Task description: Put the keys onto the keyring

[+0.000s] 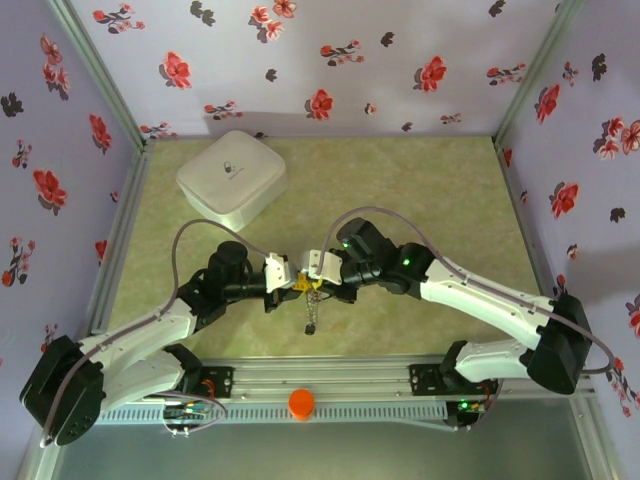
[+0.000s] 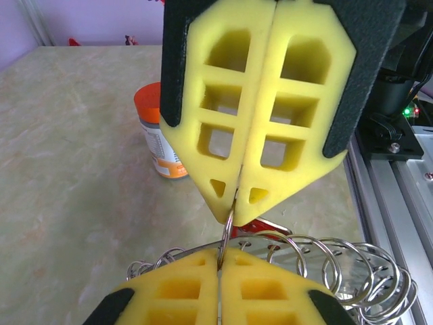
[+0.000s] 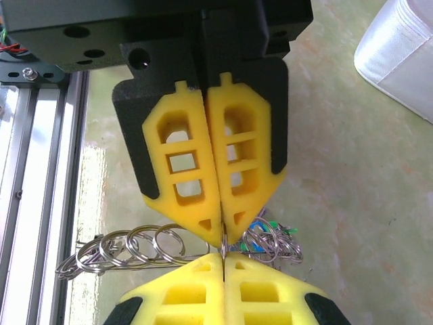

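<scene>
Grey keyring, one; left gripper, right gripper both clamped on it; one orange bottle.

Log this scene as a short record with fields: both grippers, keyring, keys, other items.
left gripper: shut, pinching the thin wire of the keyring
right gripper: shut on the same keyring, tip to tip with the left gripper
keys: bunched on small rings, hanging below the two grippers
orange pill bottle: upright, on the table under the right arm
white box: far left part of the table
</scene>
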